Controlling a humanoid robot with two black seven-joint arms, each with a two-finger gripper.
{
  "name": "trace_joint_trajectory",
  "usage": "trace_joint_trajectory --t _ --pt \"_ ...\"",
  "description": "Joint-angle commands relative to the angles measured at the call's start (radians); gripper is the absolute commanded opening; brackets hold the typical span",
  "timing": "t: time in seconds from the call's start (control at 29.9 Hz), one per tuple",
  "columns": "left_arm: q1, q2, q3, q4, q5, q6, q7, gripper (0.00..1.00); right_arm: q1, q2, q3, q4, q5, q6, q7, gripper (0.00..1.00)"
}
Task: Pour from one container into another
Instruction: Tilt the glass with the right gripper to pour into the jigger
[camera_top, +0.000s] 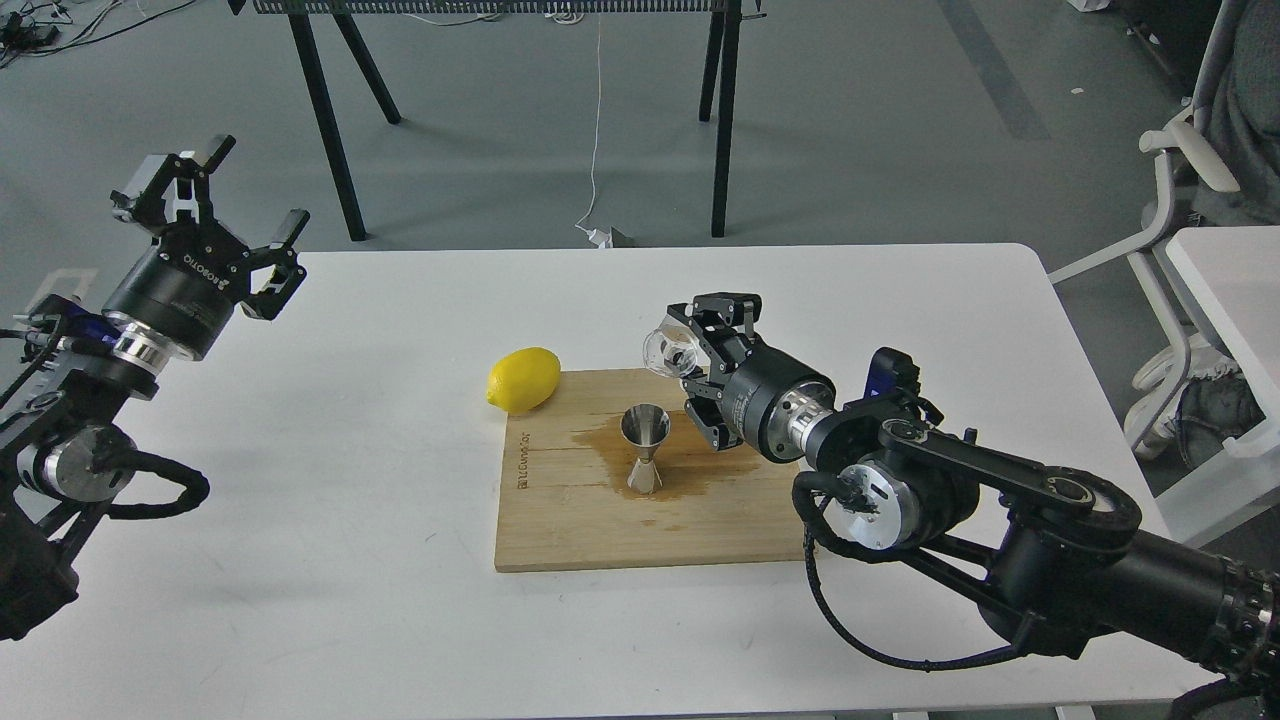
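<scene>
A small clear glass cup (668, 352) is held tipped on its side, mouth facing left, above and just right of the steel jigger (645, 448). My right gripper (690, 350) is shut on the cup. The jigger stands upright on the wooden board (560, 520), in the middle of a brown wet stain (600, 450). My left gripper (235, 200) hangs open and empty over the table's far left edge, well away from both containers.
A yellow lemon (523, 380) lies at the board's far left corner. The board rests on a white table (350, 600). Black trestle legs (325, 120) stand behind the table, and a white chair (1170, 230) is at the right.
</scene>
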Motion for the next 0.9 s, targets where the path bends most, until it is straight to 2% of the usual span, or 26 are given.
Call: trace_joint_trajectory --t 0.0,0.87 --pt "0.0 -0.003 0.001 0.0 0.0 0.0 0.0 0.95 0.02 -0.009 -0.03 0.001 -0.018 0.0 -0.002 0.51" --pt "0.0 -0.008 -0.001 0.012 0.0 0.0 0.0 0.95 0.095 -0.037 -0.223 -0.001 -0.257 0.0 -0.001 0.51"
